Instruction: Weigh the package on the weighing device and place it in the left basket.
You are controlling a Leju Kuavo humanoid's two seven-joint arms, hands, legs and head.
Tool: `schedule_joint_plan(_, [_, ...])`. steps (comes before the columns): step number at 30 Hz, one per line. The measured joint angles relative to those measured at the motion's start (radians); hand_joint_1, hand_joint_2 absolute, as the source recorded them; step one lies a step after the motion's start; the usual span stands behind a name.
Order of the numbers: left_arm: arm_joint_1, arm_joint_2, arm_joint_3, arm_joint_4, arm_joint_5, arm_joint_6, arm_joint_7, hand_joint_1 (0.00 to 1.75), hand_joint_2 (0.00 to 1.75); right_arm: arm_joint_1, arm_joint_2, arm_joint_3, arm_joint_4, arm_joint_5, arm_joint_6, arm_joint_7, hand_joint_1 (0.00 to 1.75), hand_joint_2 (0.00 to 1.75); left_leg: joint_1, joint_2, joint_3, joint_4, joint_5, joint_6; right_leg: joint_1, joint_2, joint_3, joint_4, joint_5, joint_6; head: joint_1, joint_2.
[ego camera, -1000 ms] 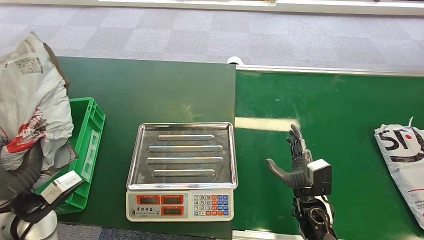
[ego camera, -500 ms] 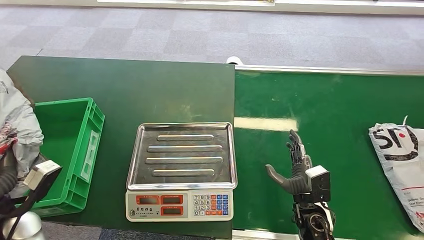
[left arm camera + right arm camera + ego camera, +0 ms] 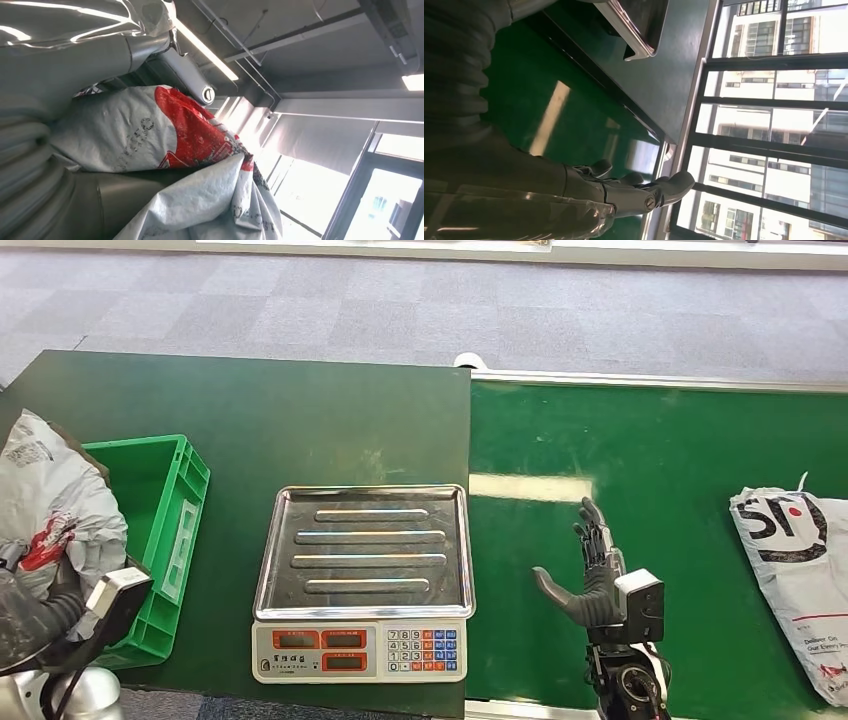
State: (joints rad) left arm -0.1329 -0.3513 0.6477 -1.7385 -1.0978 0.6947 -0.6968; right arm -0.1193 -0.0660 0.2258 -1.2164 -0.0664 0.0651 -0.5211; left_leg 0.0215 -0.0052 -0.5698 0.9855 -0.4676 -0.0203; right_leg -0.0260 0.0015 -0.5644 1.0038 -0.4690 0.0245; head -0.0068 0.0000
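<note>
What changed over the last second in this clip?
The left robot hand swung its package down and left off the crate, then partly back. The second package drifted left on the belt. Right robot hand stayed open; scale stayed empty.

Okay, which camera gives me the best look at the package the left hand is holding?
The left wrist view: the package shows close up, its grey wrapper and red print clear, pressed against the left hand. The head view shows it small at the frame's edge over the green basket. The right wrist view looks elsewhere.
</note>
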Motion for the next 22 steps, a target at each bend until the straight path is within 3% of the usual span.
schedule_joint_plan(8, [0.004,-0.004,0.0,0.032,0.014,0.0,0.0,1.67,1.75,-0.01,0.0,0.0,0.0,0.001,0.006,0.0,0.0,1.75,0.0,0.0,0.0,0.0,0.0,0.0,0.0,0.0,0.0,0.0,0.0,0.0,0.0,0.0])
schedule_joint_plan(12, [0.004,-0.005,0.0,0.04,0.014,0.0,0.0,1.54,1.75,-0.01,0.0,0.0,0.0,0.001,0.006,0.0,0.0,1.75,0.0,0.0,0.0,0.0,0.0,0.0,0.0,0.0,0.0,0.0,0.0,0.0,0.0,0.0])
schedule_joint_plan(15, [0.004,-0.005,0.001,0.041,0.017,0.0,0.0,1.24,1.75,-0.011,0.0,0.0,0.0,0.001,0.008,0.0,0.0,1.75,0.0,0.0,0.0,0.0,0.0,0.0,0.0,0.0,0.0,0.0,0.0,0.0,0.0,0.0])
schedule_joint_plan(18, [0.004,-0.005,0.002,0.041,0.021,0.0,0.0,0.28,1.75,-0.011,0.0,0.0,0.001,0.001,0.008,0.0,0.0,1.75,0.0,0.0,0.0,0.0,0.0,0.0,0.0,0.0,0.0,0.0,0.0,0.0,0.0,0.0])
schedule_joint_plan(19, [0.004,-0.005,0.002,0.041,0.021,0.0,0.0,0.03,1.75,-0.012,0.0,0.0,0.001,0.001,0.008,0.0,0.0,1.75,0.0,0.0,0.0,0.0,0.0,0.0,0.0,0.0,0.0,0.0,0.0,0.0,0.0,0.0])
schedule_joint_plan(22, [0.004,-0.005,0.005,0.041,0.028,0.0,0.0,0.0,1.75,-0.013,0.001,0.0,0.002,0.001,0.008,0.0,0.0,1.75,0.0,0.0,0.0,0.0,0.0,0.0,0.0,0.0,0.0,0.0,0.0,0.0,0.0,0.0])
